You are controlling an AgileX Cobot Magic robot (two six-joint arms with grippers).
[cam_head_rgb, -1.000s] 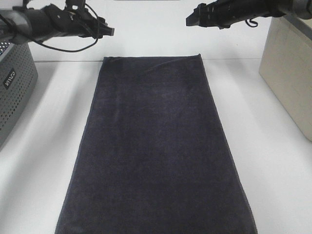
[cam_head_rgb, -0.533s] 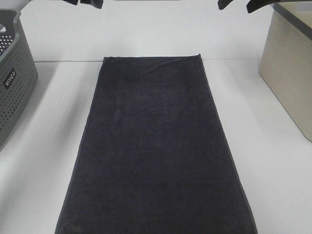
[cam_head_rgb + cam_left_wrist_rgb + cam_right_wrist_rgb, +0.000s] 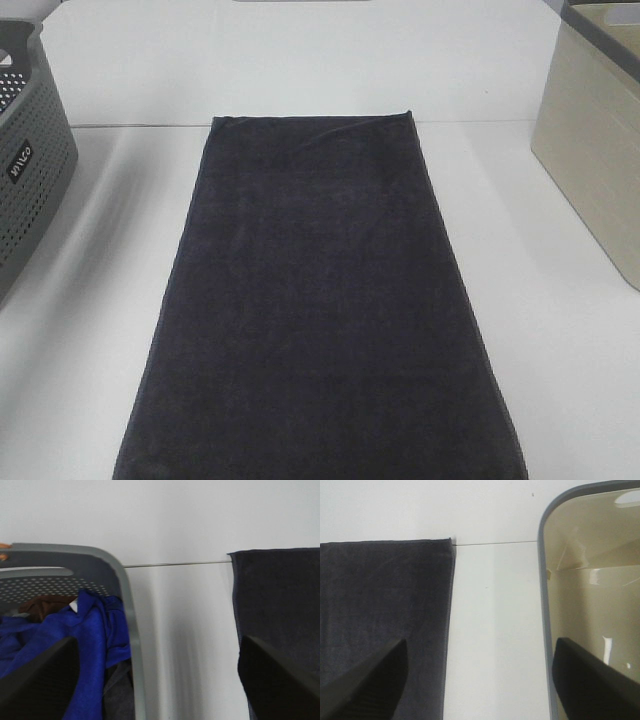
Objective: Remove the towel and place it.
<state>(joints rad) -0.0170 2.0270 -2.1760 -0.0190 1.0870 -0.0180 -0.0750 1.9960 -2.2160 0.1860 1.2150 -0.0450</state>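
Observation:
The dark navy-black towel (image 3: pixel 320 300) lies flat and lengthwise on the white table, from the far edge to the near edge. Neither arm shows in the exterior high view. In the left wrist view my left gripper (image 3: pixel 160 680) is open and empty, its fingers (image 3: pixel 40 680) wide apart, high over the table between the basket and the towel's far left corner (image 3: pixel 280 595). In the right wrist view my right gripper (image 3: pixel 477 685) is open and empty, high over the table between the towel's far right corner (image 3: pixel 385 595) and the beige bin.
A grey perforated basket (image 3: pixel 30 190) stands at the left; its rim (image 3: pixel 125 610) encloses blue cloth (image 3: pixel 75 635) and other clothes. A beige bin (image 3: pixel 590 170) with a grey rim (image 3: pixel 545 605) stands at the right. White table shows on both sides of the towel.
Both arms have lifted up and back, out of the top of the exterior high view. The towel has not moved.

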